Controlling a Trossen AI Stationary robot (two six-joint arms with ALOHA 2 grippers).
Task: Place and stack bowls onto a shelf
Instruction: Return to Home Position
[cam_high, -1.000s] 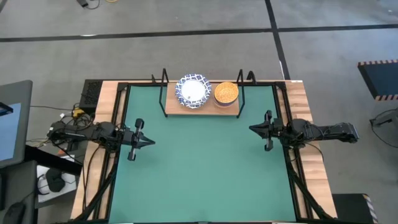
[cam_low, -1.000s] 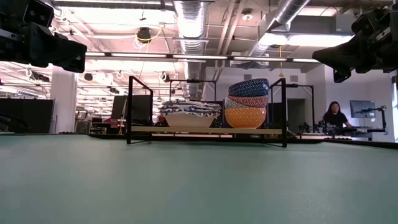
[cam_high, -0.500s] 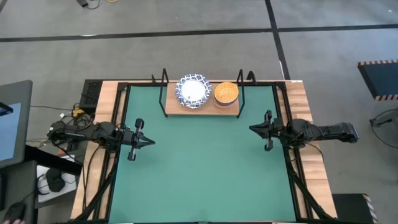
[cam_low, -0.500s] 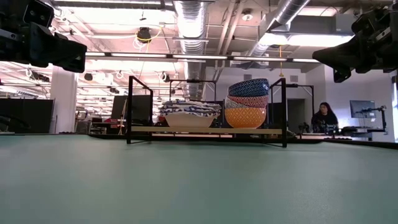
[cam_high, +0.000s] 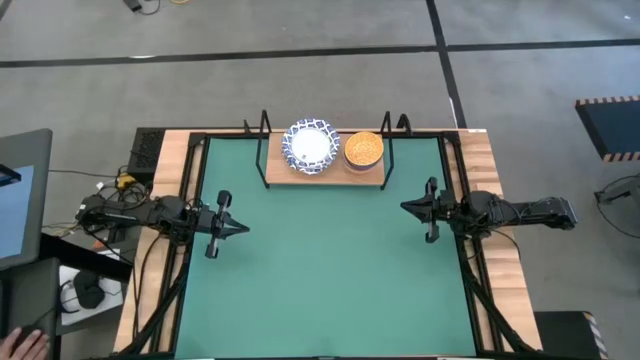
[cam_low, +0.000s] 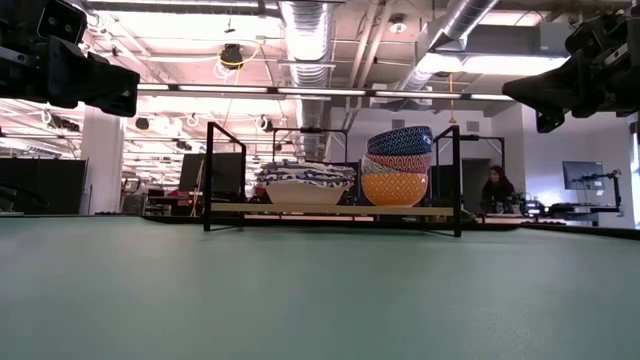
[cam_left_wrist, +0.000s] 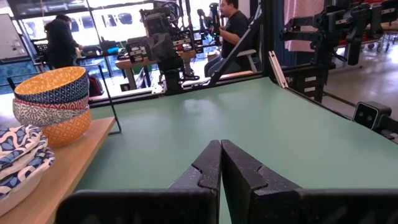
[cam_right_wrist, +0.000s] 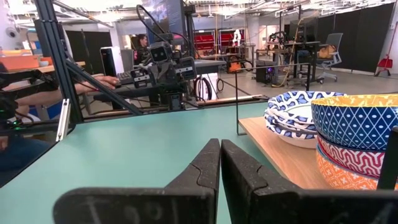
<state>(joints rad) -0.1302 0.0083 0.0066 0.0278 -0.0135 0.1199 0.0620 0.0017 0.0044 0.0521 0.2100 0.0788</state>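
Bowls (cam_high: 311, 148) unmoved on shelf (cam_high: 300, 181); background person (cam_low: 495, 187) stepped left.

Robotics lab: exposed ceiling ducts (cam_low: 303, 35), workbenches (cam_left_wrist: 134, 62), monitors (cam_low: 582, 175).

the shelf (cam_low: 330, 209) is holding a low stack of white patterned bowls (cam_low: 306, 186) beside a taller stack of small bowls (cam_low: 398, 165). a person (cam_low: 495, 188) is showing far behind.
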